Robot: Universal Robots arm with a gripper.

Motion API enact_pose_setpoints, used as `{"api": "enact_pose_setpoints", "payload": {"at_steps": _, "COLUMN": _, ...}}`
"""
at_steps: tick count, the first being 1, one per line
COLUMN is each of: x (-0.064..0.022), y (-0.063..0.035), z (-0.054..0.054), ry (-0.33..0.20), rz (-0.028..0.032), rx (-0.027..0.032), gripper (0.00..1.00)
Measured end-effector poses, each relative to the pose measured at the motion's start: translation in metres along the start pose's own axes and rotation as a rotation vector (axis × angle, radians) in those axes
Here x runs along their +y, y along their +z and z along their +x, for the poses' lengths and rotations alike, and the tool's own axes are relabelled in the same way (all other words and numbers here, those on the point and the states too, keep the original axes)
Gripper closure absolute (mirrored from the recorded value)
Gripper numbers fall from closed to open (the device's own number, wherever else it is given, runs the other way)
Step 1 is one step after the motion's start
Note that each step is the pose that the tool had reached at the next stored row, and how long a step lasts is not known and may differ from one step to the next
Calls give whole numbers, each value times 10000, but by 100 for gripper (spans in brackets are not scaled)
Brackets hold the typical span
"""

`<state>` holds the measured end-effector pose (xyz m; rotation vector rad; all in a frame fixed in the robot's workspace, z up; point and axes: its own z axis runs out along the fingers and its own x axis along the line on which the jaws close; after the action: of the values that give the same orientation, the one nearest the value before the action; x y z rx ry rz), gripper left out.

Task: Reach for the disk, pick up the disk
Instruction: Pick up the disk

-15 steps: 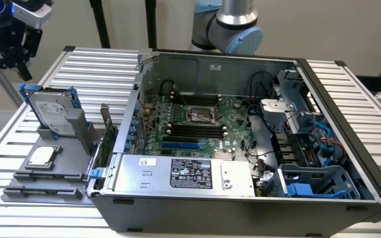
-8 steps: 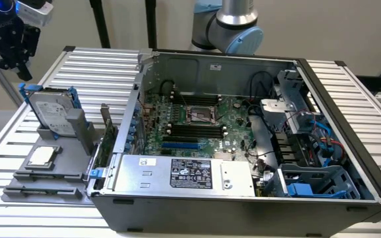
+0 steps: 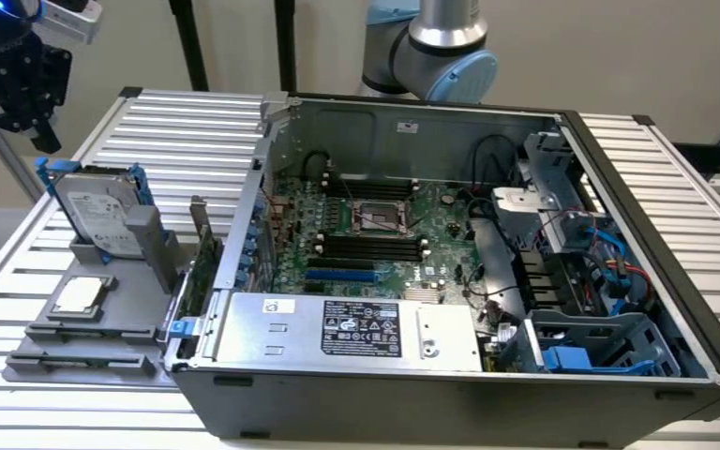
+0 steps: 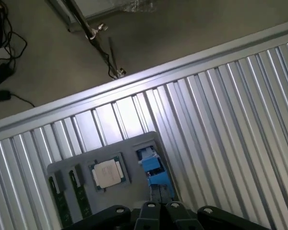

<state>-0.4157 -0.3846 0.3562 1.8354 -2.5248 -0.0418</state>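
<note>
In the upper left corner of the exterior view the black gripper hangs in the air with its fingers pointing down, clear of everything on the table. In the wrist view its two fingers meet with no gap between them and nothing held. The disk stands on edge at the exterior view's left, below the gripper and apart from it, slotted upright in the far end of a grey tray with its white label facing the exterior camera and the blue bracket framing it. Seen from the wrist camera, the disk shows as a narrow blue edge just beyond the fingertips. Just beside it on the same tray lies a small square chip, and past that two green memory sticks. The open computer case fills the middle of the exterior view, with the arm rising behind it.
</note>
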Motion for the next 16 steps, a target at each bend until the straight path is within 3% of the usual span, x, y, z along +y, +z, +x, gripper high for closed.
{"api": "enact_pose_setpoints", "payload": {"at_steps": 16, "x": -24, "y": 0, "z": -15, "ry": -1708, "rz": -1, "rx": 55, "gripper": 89}}
